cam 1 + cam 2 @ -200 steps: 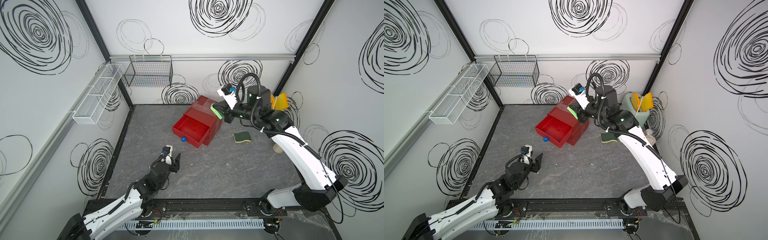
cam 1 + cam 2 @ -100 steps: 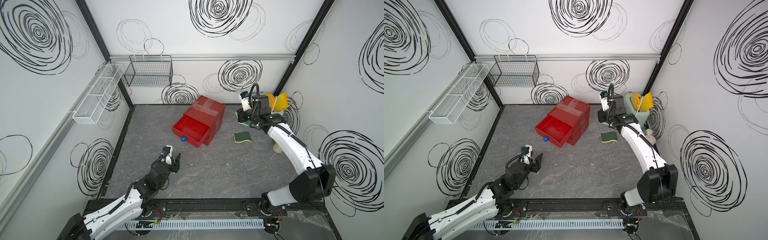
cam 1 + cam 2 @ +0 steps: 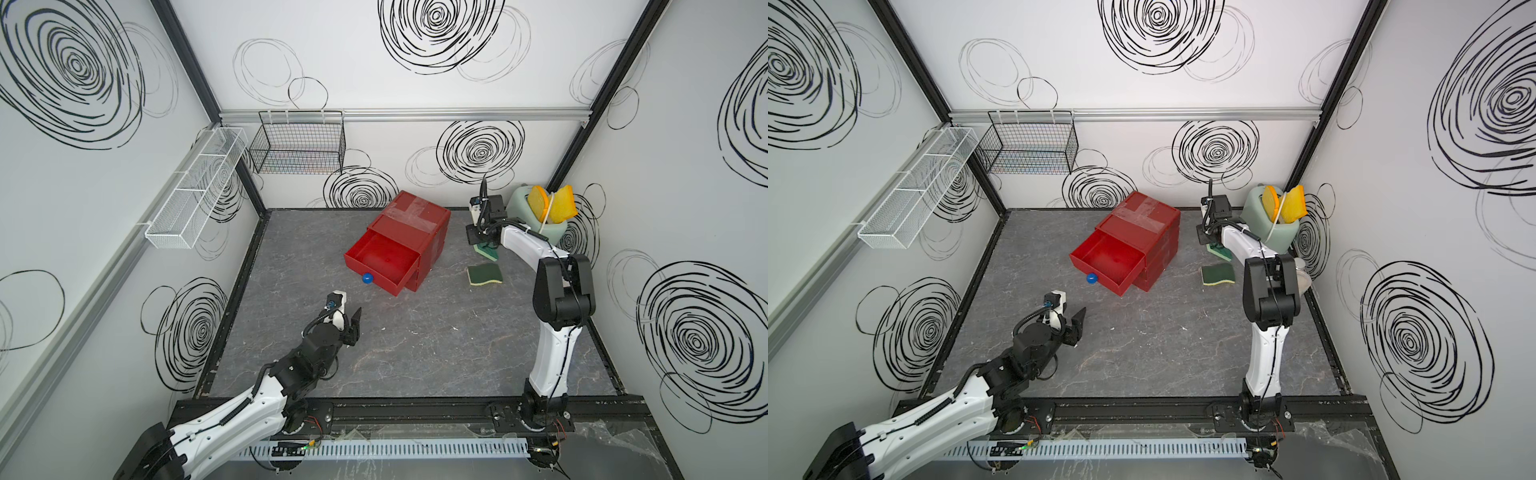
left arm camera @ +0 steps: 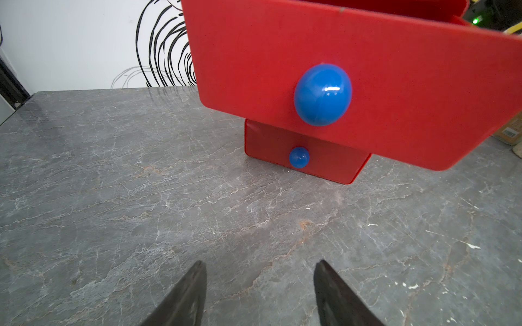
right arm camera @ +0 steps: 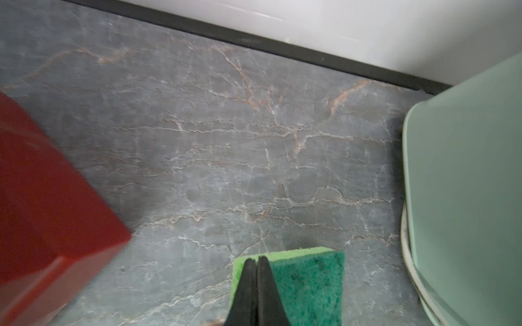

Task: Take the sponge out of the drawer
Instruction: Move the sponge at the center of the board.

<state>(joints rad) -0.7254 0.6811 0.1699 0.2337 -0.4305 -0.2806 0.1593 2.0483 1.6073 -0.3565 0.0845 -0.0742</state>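
The drawer stands pulled out and looks empty, so the step in hand seems to be setting the sponge down on the bench. To do it well, I judge the right gripper should lower until the sponge lies flat, part its jaws only then, and lift straight up, keeping off the toaster close on its right and the second sponge lying just below it in the frame. In both top views the sponge sits right of centre, tilted and low over the bench, between the red cabinet and the toaster. In the right wrist view the jaws are pressed almost together across the sponge's near edge, apparently pinching it; whether it touches the bench I cannot tell. The left gripper, lower centre in the top views, hovers with its jaws moderately wide and empty, pointing at the drawer's blue knob but well apart from it.
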